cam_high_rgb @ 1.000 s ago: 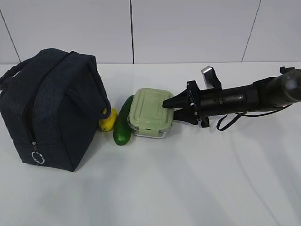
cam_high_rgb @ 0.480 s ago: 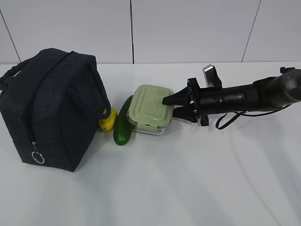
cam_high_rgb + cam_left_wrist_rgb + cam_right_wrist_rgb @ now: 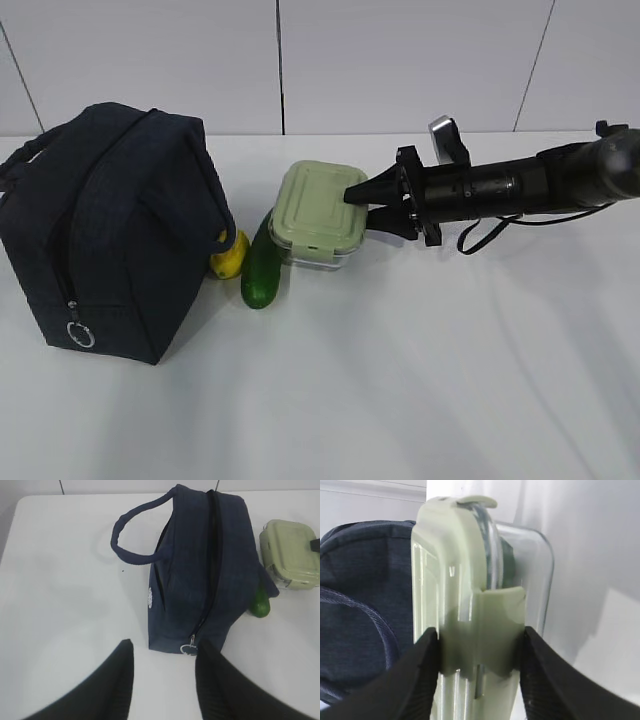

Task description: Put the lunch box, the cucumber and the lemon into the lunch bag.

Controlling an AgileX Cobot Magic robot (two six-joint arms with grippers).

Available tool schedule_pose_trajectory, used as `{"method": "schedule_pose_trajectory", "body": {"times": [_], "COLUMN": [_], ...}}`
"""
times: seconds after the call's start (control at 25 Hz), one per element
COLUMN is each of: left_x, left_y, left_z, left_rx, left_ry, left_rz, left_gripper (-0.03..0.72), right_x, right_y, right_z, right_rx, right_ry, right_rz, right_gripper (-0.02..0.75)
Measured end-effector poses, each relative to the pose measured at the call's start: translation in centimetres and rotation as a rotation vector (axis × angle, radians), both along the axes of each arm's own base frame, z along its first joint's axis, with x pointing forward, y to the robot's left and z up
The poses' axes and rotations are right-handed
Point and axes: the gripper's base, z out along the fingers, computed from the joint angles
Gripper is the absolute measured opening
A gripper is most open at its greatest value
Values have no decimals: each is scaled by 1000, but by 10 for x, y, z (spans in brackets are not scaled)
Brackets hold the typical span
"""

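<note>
Grip: my right claw (image 3: 352, 207) clamps the box (image 3: 316, 214) at its near long side, one jaw on the lid, one under the base, so I can lift it clear.
Box: tilted, lid facing up and toward the camera, far edge over the cucumber (image 3: 262, 268); long axis roughly across my arm.
Bag (image 3: 95, 230): left on the table (image 3: 400, 380), zip apparently shut.
Lemon (image 3: 230, 256): against the bag.
Left claw (image 3: 162, 680): half-wide, empty, above the zip ring.

The right arm (image 3: 520, 188) is being seen as a black, tube-shaped limb with ribbed rings, a thin black cable looping beneath it and a silvery block on top. Both the right pincer (image 3: 358, 205) and left pincer (image 3: 164, 680) are showing matte black, tapering fingers.
</note>
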Motion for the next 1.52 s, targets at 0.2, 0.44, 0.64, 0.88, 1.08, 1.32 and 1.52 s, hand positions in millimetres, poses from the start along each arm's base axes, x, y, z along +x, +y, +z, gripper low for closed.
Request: {"method": "schedule_pose_trajectory", "body": {"times": [0.2, 0.44, 0.64, 0.88, 1.08, 1.32, 1.52], "left_x": [50, 97, 118, 143, 157, 171, 187], "left_y": [-2, -4, -4, -6, -7, -7, -18], "left_z": [1, 11, 9, -6, -15, -16, -22], "left_rx": [28, 16, 14, 33, 54, 74, 77], "left_ry": [53, 100, 125, 183, 224, 246, 284], "left_rz": [-51, -66, -70, -114, -145, -175, -220], "left_gripper": [279, 277, 275, 275, 276, 279, 381], "right_x": [2, 3, 3, 3, -1, -6, -8], "right_y": [0, 0, 0, 0, 0, -1, -2], "right_z": [4, 5, 5, 5, 0, 2, 37], "right_rx": [-1, -1, -6, -14, -60, -111, -110], "right_ry": [-8, -12, -11, -23, 20, 58, 45], "right_rz": [7, 7, 12, 20, 56, 97, 84], "right_gripper": [351, 351, 351, 351, 351, 351, 351]}}
